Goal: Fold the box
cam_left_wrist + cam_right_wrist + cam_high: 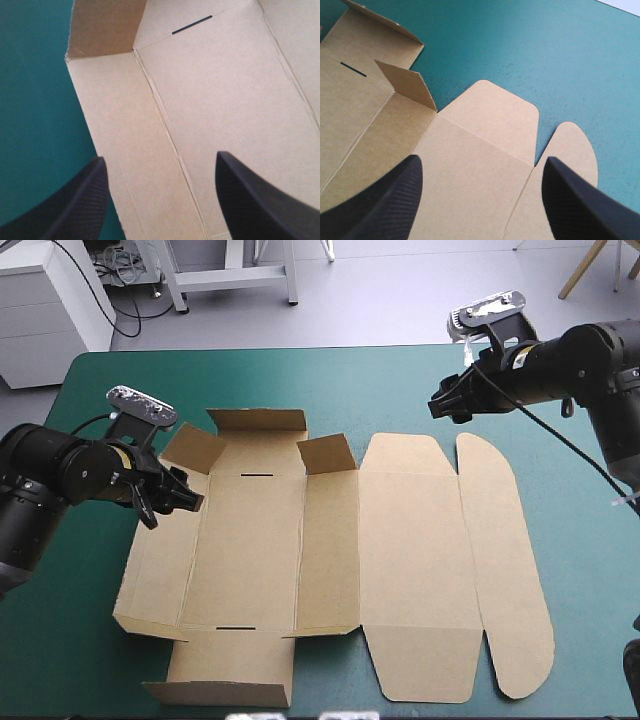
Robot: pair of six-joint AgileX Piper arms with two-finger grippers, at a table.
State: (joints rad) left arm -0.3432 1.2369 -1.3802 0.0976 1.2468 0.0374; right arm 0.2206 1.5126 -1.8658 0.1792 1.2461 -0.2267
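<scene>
1. Currently the box (330,560) lies mostly flat mid-table on the teal-green cover (400,380); its far flaps stand up.
2. Left gripper (188,497) is open over the box's left wall. Right gripper (442,406) is open and empty, above the far right.
3. Probably light, thin, stiff btw creases. Best to pinch a wall's free edge.
</scene>
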